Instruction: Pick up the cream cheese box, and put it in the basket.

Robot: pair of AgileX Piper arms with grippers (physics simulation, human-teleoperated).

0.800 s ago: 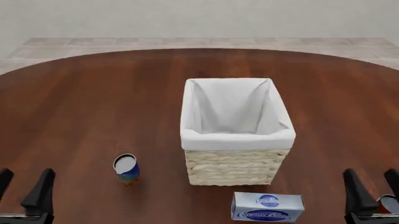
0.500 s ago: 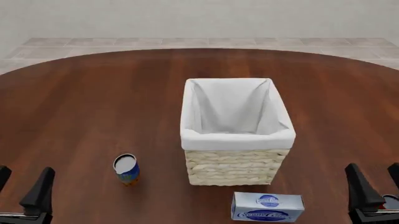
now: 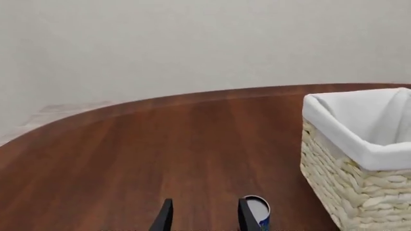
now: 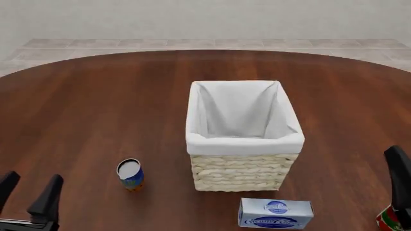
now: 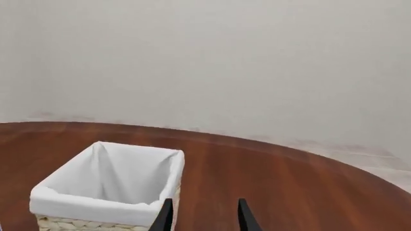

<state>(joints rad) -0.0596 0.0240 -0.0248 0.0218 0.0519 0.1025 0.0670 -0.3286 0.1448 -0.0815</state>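
Note:
The cream cheese box lies flat on the table, just in front of the basket, towards its right corner. The basket stands upright mid-table with nothing inside; it also shows in the left wrist view and the right wrist view. My left gripper is open and empty at the near left, far from the box; its jaws show in the left wrist view. My right gripper is at the near right edge, right of the box, open and empty in the right wrist view.
A small blue-orange can stands upright left of the basket and shows by my left gripper's fingers in the left wrist view. A red can sits at the near right corner beside my right gripper. The round wooden table curves away at the back.

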